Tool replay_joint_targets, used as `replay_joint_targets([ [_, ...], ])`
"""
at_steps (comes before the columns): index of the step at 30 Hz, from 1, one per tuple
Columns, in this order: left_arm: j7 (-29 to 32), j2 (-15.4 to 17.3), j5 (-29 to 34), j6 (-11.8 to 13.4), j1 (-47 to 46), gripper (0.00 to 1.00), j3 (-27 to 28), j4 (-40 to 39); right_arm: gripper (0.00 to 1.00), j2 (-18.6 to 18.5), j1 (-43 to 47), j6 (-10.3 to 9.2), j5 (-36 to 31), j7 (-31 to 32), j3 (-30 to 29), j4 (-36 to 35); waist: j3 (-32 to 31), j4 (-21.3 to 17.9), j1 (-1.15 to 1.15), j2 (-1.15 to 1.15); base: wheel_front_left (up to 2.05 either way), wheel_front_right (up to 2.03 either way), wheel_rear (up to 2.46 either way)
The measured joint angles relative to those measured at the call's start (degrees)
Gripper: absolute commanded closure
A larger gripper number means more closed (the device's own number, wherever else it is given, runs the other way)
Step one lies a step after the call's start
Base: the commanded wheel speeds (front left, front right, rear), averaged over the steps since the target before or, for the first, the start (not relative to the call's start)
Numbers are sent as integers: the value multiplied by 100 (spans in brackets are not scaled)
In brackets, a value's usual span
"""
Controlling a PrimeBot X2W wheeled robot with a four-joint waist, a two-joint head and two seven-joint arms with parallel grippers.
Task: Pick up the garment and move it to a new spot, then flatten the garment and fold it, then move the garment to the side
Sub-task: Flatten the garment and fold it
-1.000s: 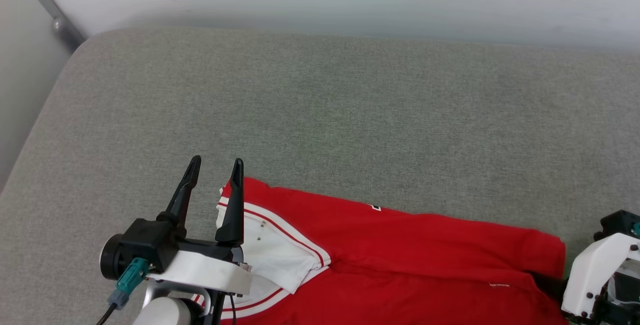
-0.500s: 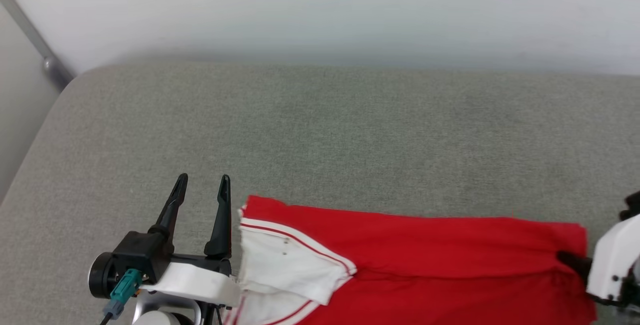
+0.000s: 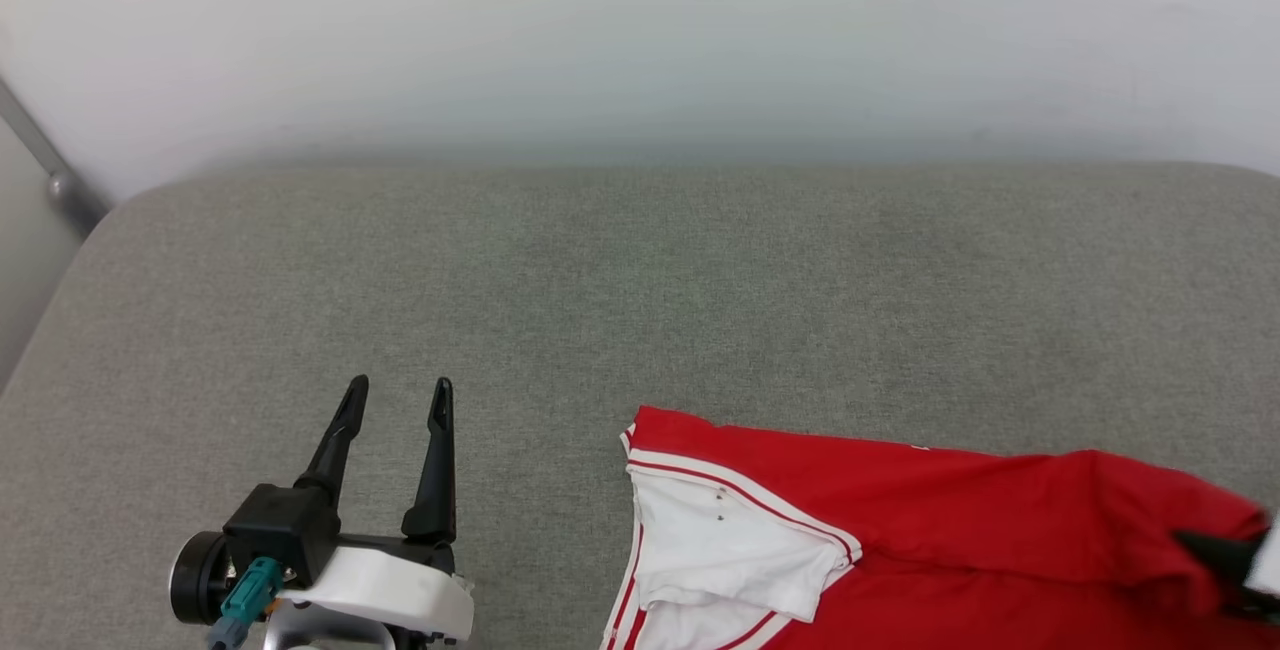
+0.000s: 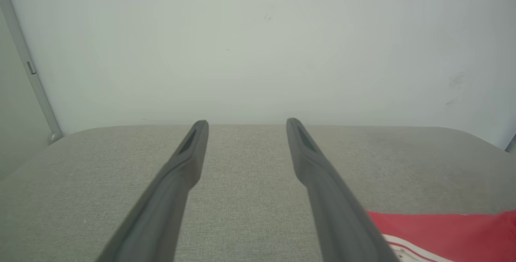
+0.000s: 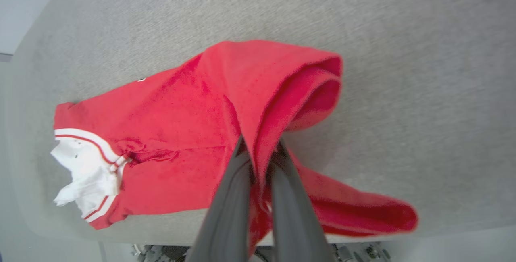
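Ur L gripper (image 3: 399,386) sits wide open w/ nothing in it. The garment (image 3: 950,530) lies off to its right on the grey cushion (image 3: 640,280), long axis running left-right. R gripper (image 5: 260,145) is pinched on its right end, so that's ur nearer arm.

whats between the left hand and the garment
Just bare grey cushion: in the head view nothing lies between the left hand and the garment.

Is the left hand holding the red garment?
No, the left hand is open, with bare grey surface between it and the garment.
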Motion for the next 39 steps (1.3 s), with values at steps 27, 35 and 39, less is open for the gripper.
replay_joint_targets([
  [27,46,-154,-32,-254,-377,0,-358,370,95,1139,-980,0,3618,-1777,4143,1993,146,694,0,0,0,0,0],
  [35,-29,-241,-60,-261,-396,0,-371,557,0,1121,-1270,-1,3322,-2452,4704,2248,167,686,0,0,0,0,0],
  [39,-52,-234,-69,-253,-346,0,-369,623,0,748,-1326,0,2836,-2833,4963,1695,52,592,0,0,0,0,0],
])
